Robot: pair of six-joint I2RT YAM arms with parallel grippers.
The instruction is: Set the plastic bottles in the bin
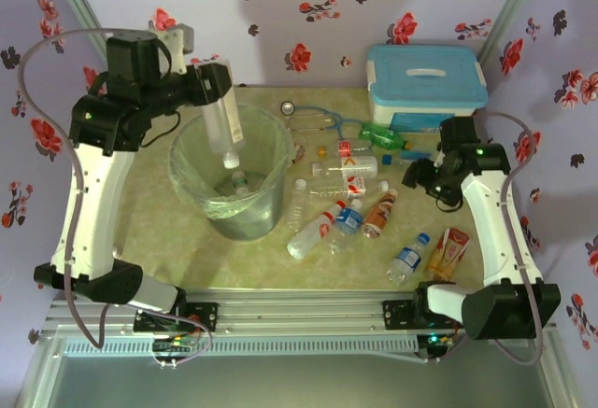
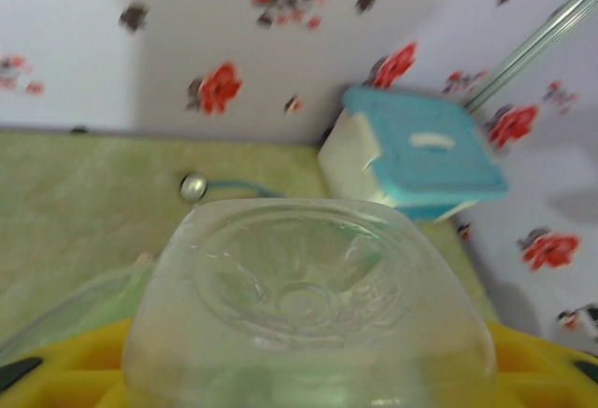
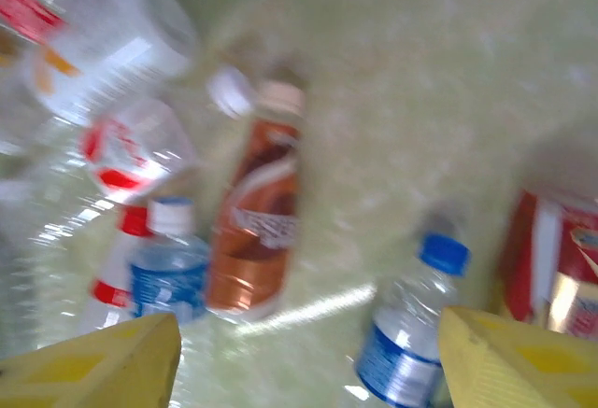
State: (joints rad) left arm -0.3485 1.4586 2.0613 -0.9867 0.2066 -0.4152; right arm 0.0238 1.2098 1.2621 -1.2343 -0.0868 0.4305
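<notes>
The left gripper (image 1: 213,83) clamps a clear plastic bottle (image 1: 224,126) cap-down over the bin (image 1: 250,214); the right gripper (image 1: 418,176), jaws wide, hangs above loose bottles (image 1: 378,214) near the right edge of the table (image 1: 364,274).

amber bottle (image 3: 252,231): lying on worktop (image 3: 448,100); mid-frame
blue-capped bottle (image 3: 406,333): right of it; apart
right claw (image 3: 308,359): fingers spread wide

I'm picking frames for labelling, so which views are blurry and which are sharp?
Top external: sharp, evenly lit, the bin and clear bottle above it legible. Left wrist: bottle base soft and close, white box slightly blurred. Right wrist: motion-smeared, the amber-brown bottle streaked, a glare stripe on the table.
</notes>
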